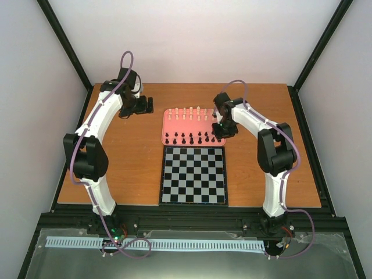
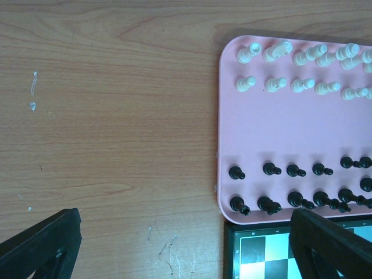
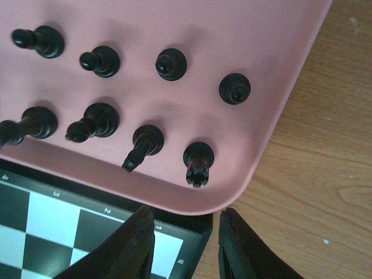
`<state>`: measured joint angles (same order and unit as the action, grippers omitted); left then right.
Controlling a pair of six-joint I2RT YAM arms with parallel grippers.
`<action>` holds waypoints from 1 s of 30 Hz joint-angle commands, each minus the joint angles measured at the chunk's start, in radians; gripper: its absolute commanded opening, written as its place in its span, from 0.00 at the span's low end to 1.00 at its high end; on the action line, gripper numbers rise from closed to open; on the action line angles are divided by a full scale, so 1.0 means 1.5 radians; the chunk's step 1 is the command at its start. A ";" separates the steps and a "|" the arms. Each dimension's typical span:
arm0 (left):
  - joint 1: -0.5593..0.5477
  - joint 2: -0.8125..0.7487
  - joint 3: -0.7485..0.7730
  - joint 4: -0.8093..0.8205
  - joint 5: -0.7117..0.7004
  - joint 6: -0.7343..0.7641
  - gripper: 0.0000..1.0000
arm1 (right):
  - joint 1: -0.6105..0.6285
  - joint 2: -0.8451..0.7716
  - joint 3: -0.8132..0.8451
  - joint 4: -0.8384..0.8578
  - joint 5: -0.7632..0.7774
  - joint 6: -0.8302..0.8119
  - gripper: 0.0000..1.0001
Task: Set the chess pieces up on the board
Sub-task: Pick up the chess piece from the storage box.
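The board lies flat near the table's front, with no pieces on it. The chess pieces stand on a pink tray just behind it: cream-white ones in the far rows, black ones in the near rows. My right gripper hovers over the tray's near right corner, its jaws apart with nothing between them. A black rook stands just ahead of it, a black knight to its left. My left gripper is wide open over bare wood, left of the tray.
The board's corner butts against the tray's rim. Wooden table stretches left and right of the board. Dark frame posts and pale walls enclose the table.
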<state>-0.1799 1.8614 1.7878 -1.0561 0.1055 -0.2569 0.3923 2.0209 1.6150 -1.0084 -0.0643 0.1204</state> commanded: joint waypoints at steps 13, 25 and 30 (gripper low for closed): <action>-0.002 0.001 -0.003 -0.007 0.001 -0.008 1.00 | -0.001 0.054 0.027 0.028 0.020 0.018 0.27; -0.001 0.008 0.000 -0.009 -0.001 -0.008 1.00 | -0.007 0.076 0.044 0.025 0.028 0.013 0.20; -0.002 0.010 0.000 -0.010 -0.002 -0.008 1.00 | -0.007 0.083 0.045 0.023 0.023 0.008 0.18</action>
<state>-0.1799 1.8626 1.7790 -1.0561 0.1047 -0.2584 0.3866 2.1174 1.6566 -0.9718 -0.0353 0.1390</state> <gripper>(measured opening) 0.999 0.183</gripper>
